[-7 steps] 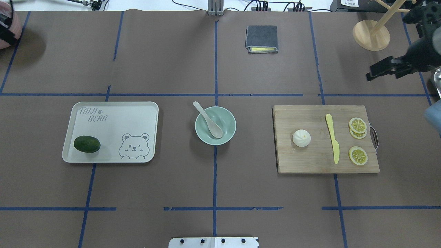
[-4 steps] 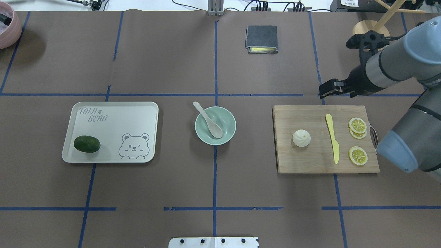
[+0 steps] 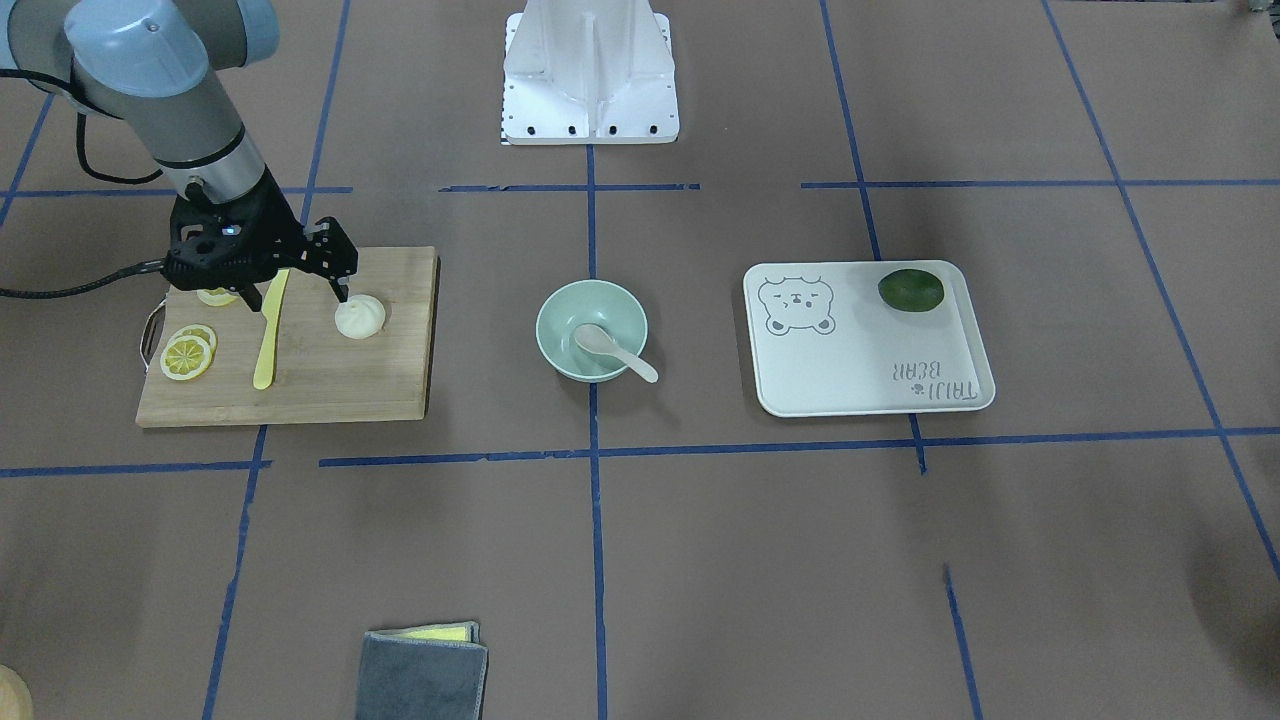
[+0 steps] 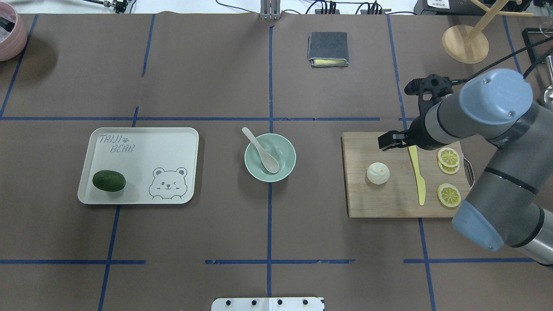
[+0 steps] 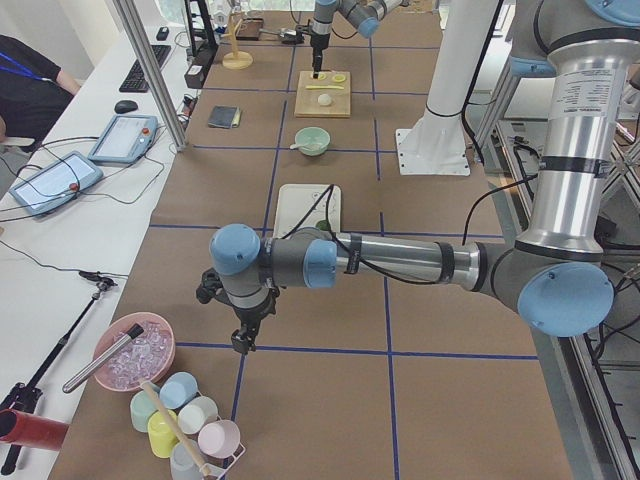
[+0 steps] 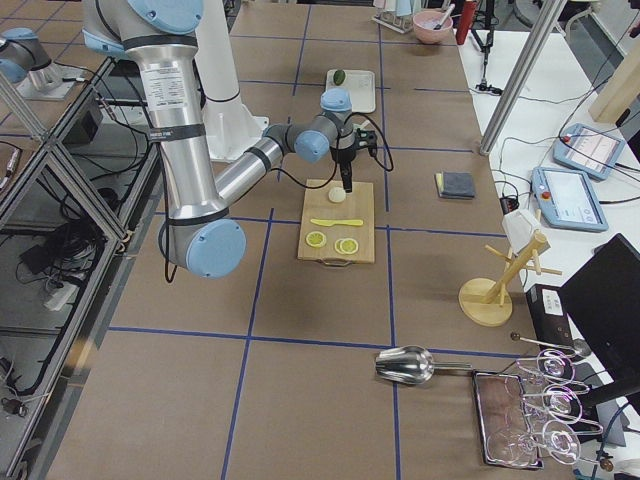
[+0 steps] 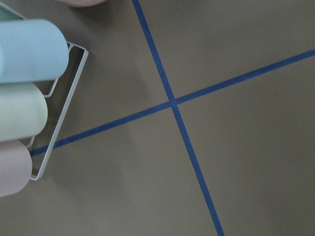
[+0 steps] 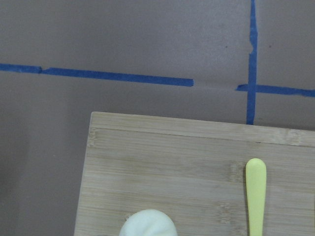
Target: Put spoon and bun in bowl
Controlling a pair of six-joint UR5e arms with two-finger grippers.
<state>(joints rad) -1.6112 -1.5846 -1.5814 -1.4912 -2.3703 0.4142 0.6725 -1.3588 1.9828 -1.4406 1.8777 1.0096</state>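
Table cover point(image 4: 216, 77): brown paper, matt, with blue tape point(image 4: 269, 216) lines lying flat on it. Cutting board point(image 4: 389, 198) bare wood, fine straight grain, pale, unvarnished look; small shiny metal handle point(image 4: 470, 170). Bun point(image 4: 378, 173) white, smooth, dull, pleated top. Spoon point(image 4: 263, 153) and bowl point(image 4: 293, 164) plastic, smooth, soft sheen. Knife point(image 4: 417, 177) yellow plastic, matt. Tray point(image 4: 147, 147) pale matt plastic, printed. Fruit point(image 4: 109, 180) dark green, slightly glossy skin. Folded cloth point(image 4: 328, 45) grey, napped. Right arm point(image 4: 449, 119) — satin grey metal, blue plastic joint caps point(image 4: 494, 90).
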